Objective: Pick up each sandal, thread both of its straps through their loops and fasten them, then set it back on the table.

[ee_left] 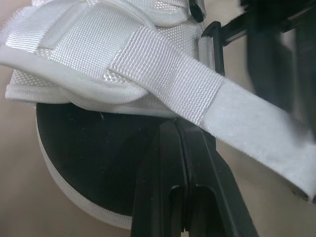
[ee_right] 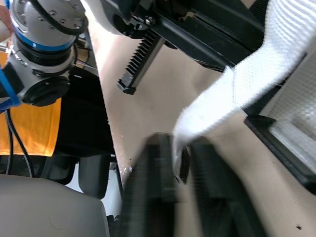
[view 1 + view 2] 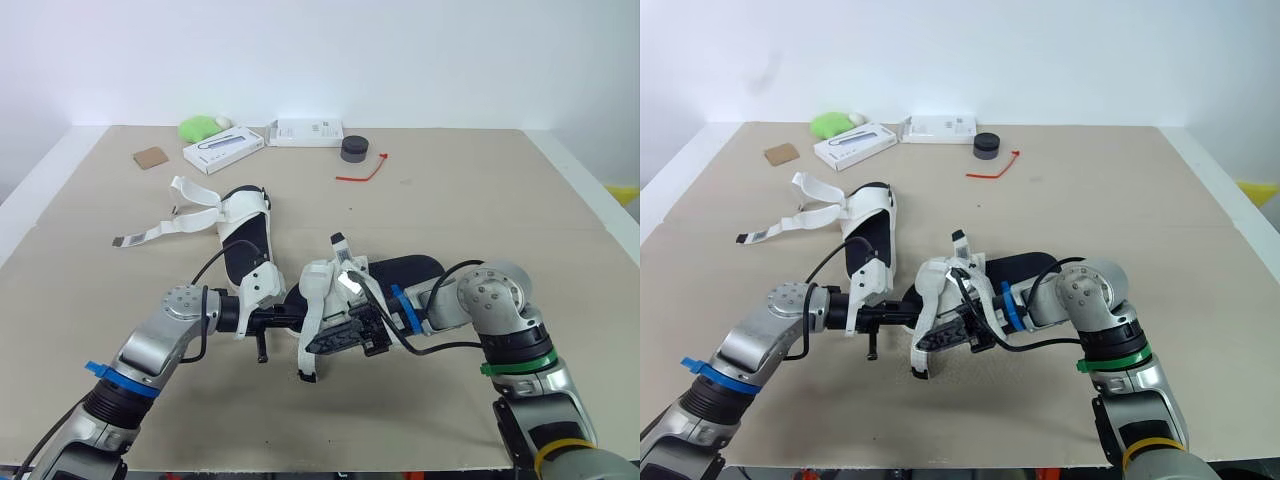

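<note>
Near sandal: reference item for every entry below; white upper, black sole; caught between both grippers low over the table; contact with the tabletop cannot be made out
Strap: leaves the near sandal's upper and runs down to the right gripper; its free end carries a smooth fastening patch
Loop: black plastic frame at the edge of the near sandal's upper, just beside the strap
Right gripper: at the near sandal's front edge, fingers closing on the strap's free end
Left gripper: against the near sandal's sole, under the strap; fingers pressed together, nothing seen between them
Step in hand: judged to be feeding the strap to its loop
Method: keep the strap flat and untwisted; aim its tip square at the loop slot; brace the near sandal with the left gripper so the pull does not drag it; draw the slack through before pressing the patch down
Far sandal: behind the near sandal, toward the left; flat on the table, its loose straps unfastened
Other items: white box, second white box, black puck, red tie, all well behind the near sandal
Not resolved: whether the strap has already passed the loop; state of the near sandal's second strap; right fingers blurred, so depth of grip is uncertain
</note>
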